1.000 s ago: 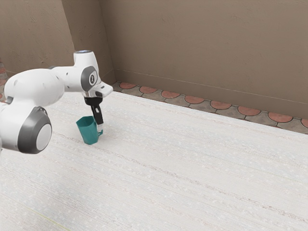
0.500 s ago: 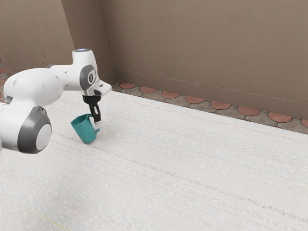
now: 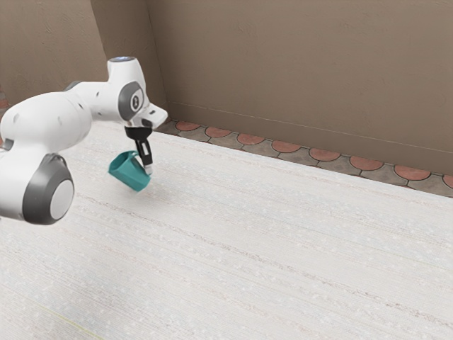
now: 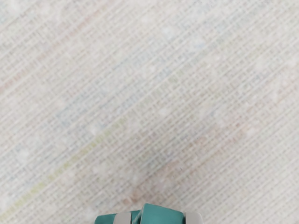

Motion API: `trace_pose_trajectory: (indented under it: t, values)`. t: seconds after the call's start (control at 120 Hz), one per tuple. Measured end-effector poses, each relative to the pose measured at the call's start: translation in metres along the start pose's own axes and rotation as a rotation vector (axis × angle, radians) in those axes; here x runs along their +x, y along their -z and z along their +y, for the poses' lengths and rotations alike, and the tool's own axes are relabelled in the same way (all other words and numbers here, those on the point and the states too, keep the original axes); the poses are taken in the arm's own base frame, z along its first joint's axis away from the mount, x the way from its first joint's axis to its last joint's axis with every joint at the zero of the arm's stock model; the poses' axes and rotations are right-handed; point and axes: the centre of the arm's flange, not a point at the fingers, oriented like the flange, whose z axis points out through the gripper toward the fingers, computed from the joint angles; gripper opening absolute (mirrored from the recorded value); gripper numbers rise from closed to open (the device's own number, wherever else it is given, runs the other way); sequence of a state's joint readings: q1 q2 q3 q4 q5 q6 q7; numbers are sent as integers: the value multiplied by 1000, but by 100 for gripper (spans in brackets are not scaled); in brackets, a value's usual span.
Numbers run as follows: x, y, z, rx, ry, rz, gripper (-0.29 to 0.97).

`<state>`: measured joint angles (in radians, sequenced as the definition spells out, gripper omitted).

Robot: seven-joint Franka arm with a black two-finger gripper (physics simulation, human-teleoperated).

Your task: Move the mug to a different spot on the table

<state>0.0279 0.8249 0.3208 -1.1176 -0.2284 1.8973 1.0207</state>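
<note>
A teal mug [image 3: 129,171] hangs tilted above the white table [image 3: 269,241] at the exterior view's left, its open mouth turned toward the left. My gripper [image 3: 147,168] is shut on the mug's side nearest the exterior view's right, apparently at the handle. In the wrist view a strip of the teal mug [image 4: 156,215] shows right under my hand, with the table surface [image 4: 140,102] beyond it.
A brown wall [image 3: 297,64] rises behind the table, with a band of reddish paving stones [image 3: 283,146] along its foot. The white table stretches wide toward the exterior view's right and front.
My gripper has lifted the mug off the table, and the mug has tipped from upright to a strong tilt as it rose.
</note>
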Motion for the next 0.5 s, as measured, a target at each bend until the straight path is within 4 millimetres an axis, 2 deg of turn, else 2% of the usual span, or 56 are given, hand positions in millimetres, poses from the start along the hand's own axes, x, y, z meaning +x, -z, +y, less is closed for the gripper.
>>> trace_pose_trajectory:
  t: [0.083, 0.292, 0.5]
  values:
    - [3, 12, 15, -8, -8, 6, -5]
    - [17, 9, 63, -53, -45, -2, -5]
    - [32, -2, 101, -79, -79, -18, -5]
